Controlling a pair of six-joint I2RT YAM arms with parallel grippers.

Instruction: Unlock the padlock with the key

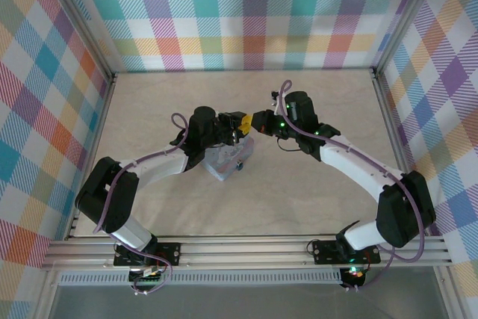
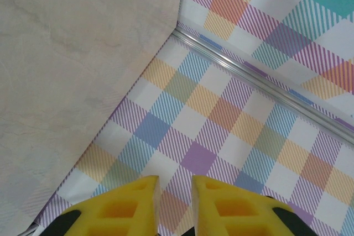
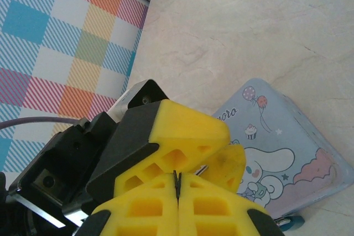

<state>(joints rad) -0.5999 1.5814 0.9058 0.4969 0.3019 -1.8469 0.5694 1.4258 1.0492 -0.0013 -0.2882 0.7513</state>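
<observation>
My right gripper [image 3: 177, 176] is shut on the key [image 3: 177, 179], whose thin dark edge sticks out between the fingertips. A silvery bit of the key runs forward between the yellow fingers [image 3: 191, 128] of my left gripper [image 2: 176, 183]. Those fingers stand a narrow gap apart, and I cannot tell whether they touch the key. In the top view the left gripper [image 1: 239, 126] and right gripper [image 1: 259, 121] meet tip to tip above the far end of a pale blue cartoon tin [image 1: 224, 162]. The padlock [image 3: 291, 223], tiny and bluish, lies at the tin's edge [image 1: 239, 163].
The pale blue tin [image 3: 276, 136] lies flat on the beige table [image 1: 299, 184]. Checked walls [image 1: 246, 13] close the table in at the back and on both sides. An aluminium rail [image 1: 246, 248] runs along the near edge by the arm bases.
</observation>
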